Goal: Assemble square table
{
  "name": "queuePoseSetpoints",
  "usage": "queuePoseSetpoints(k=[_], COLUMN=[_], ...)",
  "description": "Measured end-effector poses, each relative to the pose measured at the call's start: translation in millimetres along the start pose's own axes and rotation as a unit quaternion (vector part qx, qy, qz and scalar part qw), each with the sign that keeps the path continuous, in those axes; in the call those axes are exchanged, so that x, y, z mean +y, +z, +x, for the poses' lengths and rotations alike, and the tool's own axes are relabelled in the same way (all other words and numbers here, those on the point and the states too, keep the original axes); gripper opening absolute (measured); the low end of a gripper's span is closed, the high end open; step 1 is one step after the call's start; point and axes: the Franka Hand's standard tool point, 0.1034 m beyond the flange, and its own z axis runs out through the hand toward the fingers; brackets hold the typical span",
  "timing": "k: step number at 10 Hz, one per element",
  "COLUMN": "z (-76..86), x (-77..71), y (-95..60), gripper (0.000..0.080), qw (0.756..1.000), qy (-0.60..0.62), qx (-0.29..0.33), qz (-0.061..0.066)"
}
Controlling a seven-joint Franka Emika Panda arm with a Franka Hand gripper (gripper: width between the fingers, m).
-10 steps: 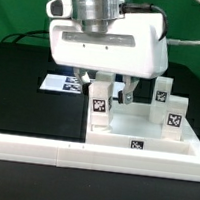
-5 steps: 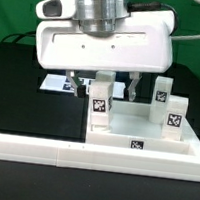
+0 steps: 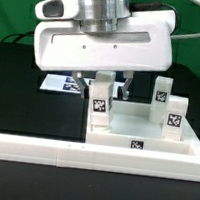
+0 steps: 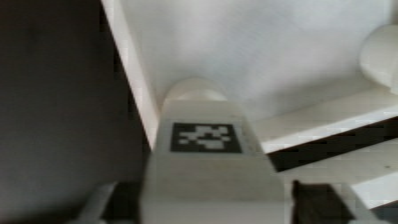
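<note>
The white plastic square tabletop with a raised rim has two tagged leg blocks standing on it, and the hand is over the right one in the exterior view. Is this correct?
Not quite. In the exterior view, three white tagged leg blocks stand on the white plastic square tabletop, and the hand is over the left one.

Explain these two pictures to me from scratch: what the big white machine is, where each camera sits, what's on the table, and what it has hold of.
The big white block is the hand of a robot arm; its gripper has two fingers. The exterior view looks on from off the arm. The wrist view comes from a camera on the hand, looking down between the fingers. On the black table lies a white square table top with tagged leg blocks standing on it. The fingers straddle one leg, the same leg filling the wrist view. They do not grip it yet. A marker board lies behind.
</note>
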Motion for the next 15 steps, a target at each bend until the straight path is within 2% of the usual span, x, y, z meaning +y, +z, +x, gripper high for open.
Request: queuePoseSetpoints(k=[1, 5, 7, 10, 12, 15], z=[0.6, 0.6, 0.8, 1.8, 2.0, -0.2], x=[2.4, 3.0, 3.5, 4.5, 2.1, -6.6], y=[-0.3, -0.2, 0.9, 1.2, 1.4, 3.0], gripper=[0.0292, 0.0292, 0.0292, 0.0292, 0.0292, 0.0292], qw=[1.000, 1.000, 0.997, 0.978, 0.954, 0.900], qy=[0.001, 0.002, 0.075, 0.208, 0.299, 0.435], qx=[0.001, 0.001, 0.015, 0.029, 0.032, 0.027], qz=[-0.001, -0.001, -0.002, 0.001, 0.004, 0.010])
